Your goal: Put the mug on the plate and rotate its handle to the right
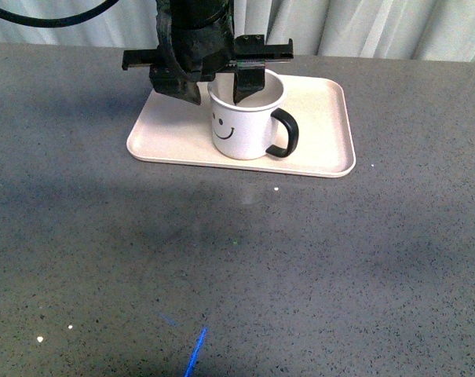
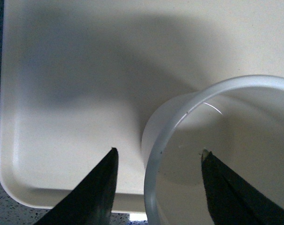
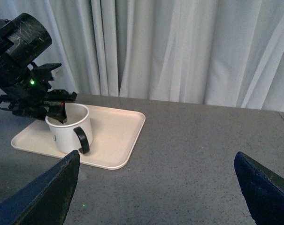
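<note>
On my screen there is one plate (image 1: 319, 118), pale pink, lying toward the far edge of the grey bench (image 1: 378, 259), about midway from left to right. Over the plate's left half hangs the left gripper (image 1: 217, 96). Its two fingers (image 2: 97, 197) are spread astride the rim of the one mug (image 1: 241, 133), one outside the wall and one inside, and in the left wrist view neither touches it. The mug stands upright near the plate's middle, with its smiley face (image 1: 221, 126) turned toward me. Its single black handle (image 1: 286, 133) points right. The right gripper (image 3: 156, 154) hovers well off to the right over bare bench, its fingers wide apart and holding nothing.
</note>
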